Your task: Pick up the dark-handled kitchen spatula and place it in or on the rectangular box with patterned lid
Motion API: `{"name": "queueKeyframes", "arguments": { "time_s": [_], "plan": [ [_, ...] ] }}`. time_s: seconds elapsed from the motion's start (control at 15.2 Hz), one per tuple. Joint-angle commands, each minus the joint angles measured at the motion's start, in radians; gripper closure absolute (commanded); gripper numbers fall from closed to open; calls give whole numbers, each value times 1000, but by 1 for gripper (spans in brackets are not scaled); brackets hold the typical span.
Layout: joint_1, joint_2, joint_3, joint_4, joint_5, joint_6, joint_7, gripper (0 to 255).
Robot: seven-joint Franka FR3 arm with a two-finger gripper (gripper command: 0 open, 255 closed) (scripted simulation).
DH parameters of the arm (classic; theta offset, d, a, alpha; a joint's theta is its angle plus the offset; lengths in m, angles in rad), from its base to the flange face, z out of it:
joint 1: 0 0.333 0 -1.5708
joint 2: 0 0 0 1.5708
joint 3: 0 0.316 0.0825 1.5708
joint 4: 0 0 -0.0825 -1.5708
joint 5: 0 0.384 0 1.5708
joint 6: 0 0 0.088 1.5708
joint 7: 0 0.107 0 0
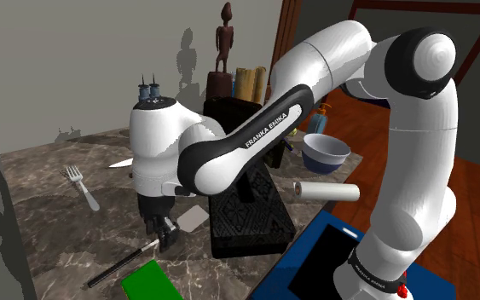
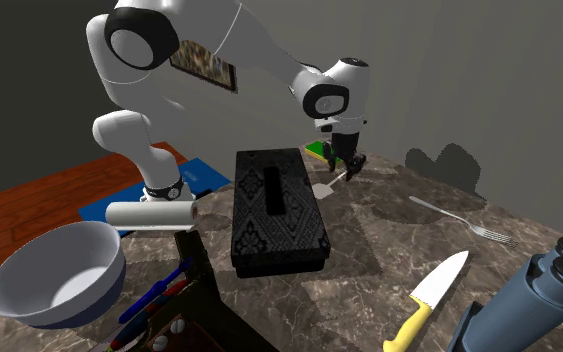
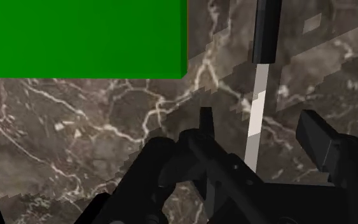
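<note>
The spatula lies flat on the marble counter, its grey blade (image 1: pixel 193 219) next to the box and its dark handle (image 1: pixel 118 266) running toward the green block. My gripper (image 1: pixel 165 232) hangs low over the metal shaft (image 3: pixel 257 121), open. In the wrist view one finger stands on each side of the shaft and neither touches it, with the black handle (image 3: pixel 266 28) farther ahead. The black rectangular box with a patterned lid (image 1: pixel 251 213) stands right beside the blade; in the second exterior view the box (image 2: pixel 274 205) sits in front of the gripper (image 2: pixel 349 165).
A green block (image 1: pixel 151 281) lies by the handle's end. A fork (image 1: pixel 80 183), a white roll (image 1: pixel 325 191) and a blue-rimmed bowl (image 1: pixel 326 152) are on the counter. A yellow-handled knife (image 2: pixel 429 297) and a bottle (image 2: pixel 539 295) sit farther along. A blue mat (image 1: pixel 315 256) lies by the arm's base.
</note>
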Motion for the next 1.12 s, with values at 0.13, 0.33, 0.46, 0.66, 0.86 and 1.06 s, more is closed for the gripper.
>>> {"name": "queueKeyframes", "arguments": {
  "time_s": [0.13, 0.33, 0.46, 0.66, 0.86, 1.06],
  "plan": [
    [0, 0, 0, 0, 0, 0, 0, 255],
    [0, 0, 0, 0, 0, 0, 0, 255],
    [0, 0, 0, 0, 0, 0, 0, 255],
    [-16, -18, 19, 8, 21, -19, -13, 255],
    [-39, -44, 46, 22, 53, -49, -32, 255],
    [-62, -70, 71, 38, 84, -80, -51, 255]
  ]
}}
